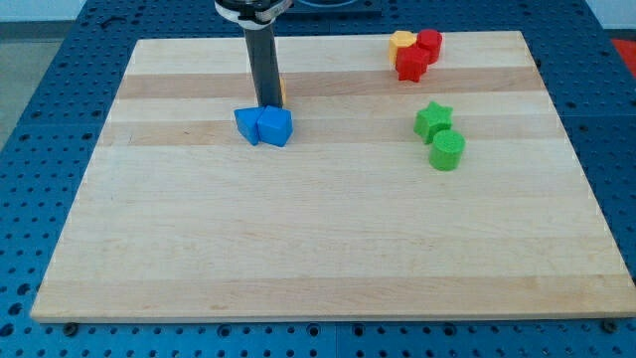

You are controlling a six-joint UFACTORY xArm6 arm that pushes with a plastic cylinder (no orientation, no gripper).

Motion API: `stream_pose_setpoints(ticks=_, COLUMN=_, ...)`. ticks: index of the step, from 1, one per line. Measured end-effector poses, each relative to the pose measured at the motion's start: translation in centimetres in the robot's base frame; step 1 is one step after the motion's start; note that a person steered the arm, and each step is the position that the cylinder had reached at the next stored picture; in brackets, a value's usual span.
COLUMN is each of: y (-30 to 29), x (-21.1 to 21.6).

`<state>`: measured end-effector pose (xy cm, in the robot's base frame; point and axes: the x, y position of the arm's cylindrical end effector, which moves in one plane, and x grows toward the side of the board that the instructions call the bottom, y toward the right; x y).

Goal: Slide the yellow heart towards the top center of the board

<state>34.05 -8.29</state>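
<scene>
Two green blocks are being seen nearest the view's bottom, on the right half of the wooden surface (318, 259): a green cylinder (447, 150) and, touching it just above and to the left, a green star (432, 119). Left of centre and at about the same depth, two blue blocks are being shown pressed side by side, a blue wedge-shaped block (247, 124) on the view's left and a blue cube-like block (276, 126) on the right.

The dark rod is being seen coming down from the view's top, and my tip (266, 105) is being held just behind the blue pair, touching or nearly touching them; which cannot be told. No gripper is being carried by the arm, so no open or closed state can be told.

A thin orange sliver (282, 91) is being glimpsed just right of the rod, its shape hidden.

Farthest away, near the top edge right of centre, a yellow hexagon (401, 41) is being shown touching a red cylinder (429, 44) and a red star-like block (411, 64), well apart from my tip.
</scene>
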Motion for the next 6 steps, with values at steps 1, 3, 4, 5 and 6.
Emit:
stream_pose_setpoints(ticks=1, y=-3.9, x=0.1)
stream_pose_setpoints(ticks=3, y=-6.7, x=-0.6)
stream_pose_setpoints(ticks=4, y=-3.0, x=-0.6)
stream_pose_setpoints(ticks=5, y=-1.6, x=-1.9)
stream_pose_setpoints(ticks=6, y=-1.9, x=-3.4)
